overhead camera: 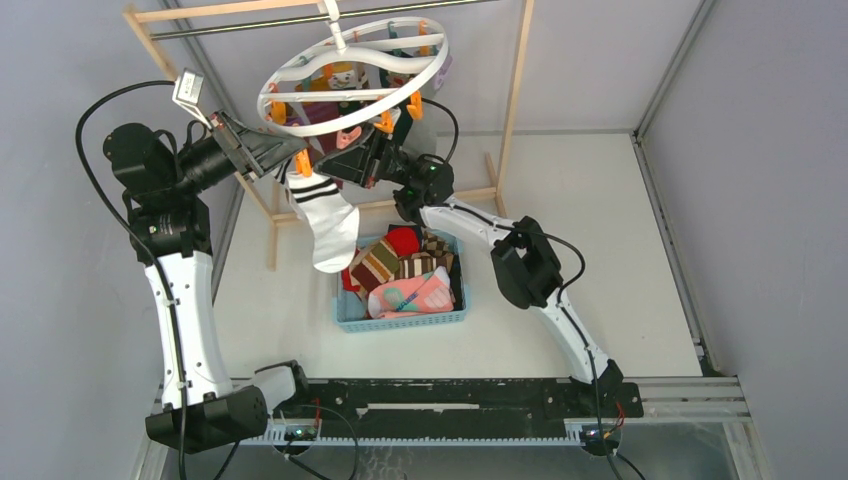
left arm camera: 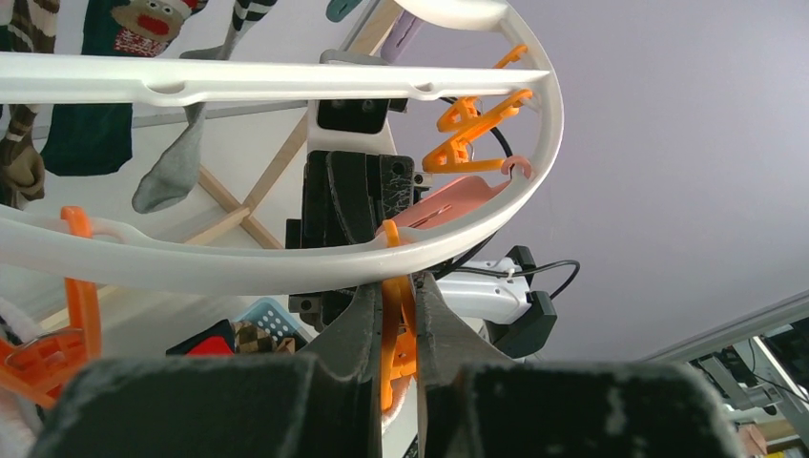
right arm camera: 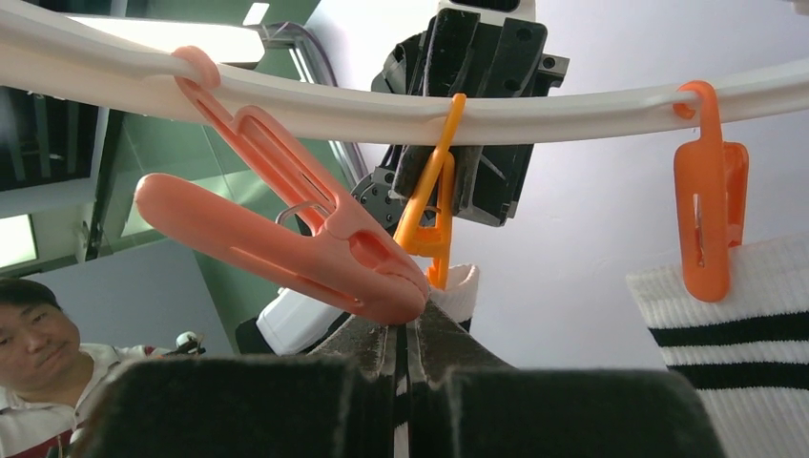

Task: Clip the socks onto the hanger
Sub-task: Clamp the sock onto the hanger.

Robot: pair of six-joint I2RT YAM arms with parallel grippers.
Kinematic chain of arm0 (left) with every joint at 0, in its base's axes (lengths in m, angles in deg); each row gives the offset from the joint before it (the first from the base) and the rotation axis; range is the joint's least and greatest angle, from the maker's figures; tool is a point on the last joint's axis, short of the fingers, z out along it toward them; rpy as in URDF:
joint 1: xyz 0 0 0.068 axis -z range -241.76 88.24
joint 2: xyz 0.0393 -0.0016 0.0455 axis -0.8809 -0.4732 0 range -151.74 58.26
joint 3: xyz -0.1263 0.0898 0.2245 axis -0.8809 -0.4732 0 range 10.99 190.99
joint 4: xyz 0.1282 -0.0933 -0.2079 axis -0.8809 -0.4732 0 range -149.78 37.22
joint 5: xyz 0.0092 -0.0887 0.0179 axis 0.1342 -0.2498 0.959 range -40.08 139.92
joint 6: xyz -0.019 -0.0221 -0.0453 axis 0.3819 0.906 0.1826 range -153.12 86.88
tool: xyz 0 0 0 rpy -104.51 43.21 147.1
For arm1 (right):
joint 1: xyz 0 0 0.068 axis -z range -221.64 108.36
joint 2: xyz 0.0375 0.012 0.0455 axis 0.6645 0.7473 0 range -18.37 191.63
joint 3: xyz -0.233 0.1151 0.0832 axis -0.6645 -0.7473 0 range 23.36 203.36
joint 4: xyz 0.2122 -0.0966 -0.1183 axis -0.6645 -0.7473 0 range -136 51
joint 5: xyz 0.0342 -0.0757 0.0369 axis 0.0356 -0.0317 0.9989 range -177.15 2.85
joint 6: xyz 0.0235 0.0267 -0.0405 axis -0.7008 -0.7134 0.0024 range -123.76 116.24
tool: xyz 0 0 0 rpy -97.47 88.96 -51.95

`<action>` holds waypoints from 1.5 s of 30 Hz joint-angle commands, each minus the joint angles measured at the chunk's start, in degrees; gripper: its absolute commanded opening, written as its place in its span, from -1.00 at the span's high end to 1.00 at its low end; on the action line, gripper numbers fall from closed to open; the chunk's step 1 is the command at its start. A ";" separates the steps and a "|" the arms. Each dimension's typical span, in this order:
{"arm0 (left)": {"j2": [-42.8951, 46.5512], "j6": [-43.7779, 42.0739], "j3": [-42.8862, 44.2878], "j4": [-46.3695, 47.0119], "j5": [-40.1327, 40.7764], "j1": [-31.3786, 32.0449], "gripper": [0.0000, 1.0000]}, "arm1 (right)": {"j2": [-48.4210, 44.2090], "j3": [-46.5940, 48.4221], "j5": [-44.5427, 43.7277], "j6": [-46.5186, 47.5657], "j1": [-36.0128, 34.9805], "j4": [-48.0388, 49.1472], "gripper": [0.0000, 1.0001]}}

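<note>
The hanger is a white ring hung from the rack bar. My left gripper is shut on an orange clip dangling from the ring. My right gripper is shut on a white sock with black bands; its cuff meets the lower end of that orange clip. A pink clip hangs just in front of my right fingers. To the right, another orange clip grips a second white banded sock. From above, both grippers meet under the ring's near edge, a banded sock hanging below.
A blue basket with several socks sits on the table under the hanger. Other socks hang from the ring's far side. The wooden rack frame stands around the hanger. A person shows at the lower left of the right wrist view.
</note>
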 commanded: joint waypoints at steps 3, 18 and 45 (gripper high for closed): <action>1.69 1.01 -0.22 1.74 -3.95 -0.08 1.00 | 0.19 1.73 -3.49 0.12 -1.52 3.86 1.00; 1.80 1.27 -0.29 2.03 -4.15 -0.02 1.00 | -2.78 -2.47 -8.61 4.06 -2.35 3.94 1.00; 1.54 1.02 0.23 2.03 -4.29 -0.09 1.00 | -8.36 -9.57 -0.33 2.54 -2.10 4.24 1.00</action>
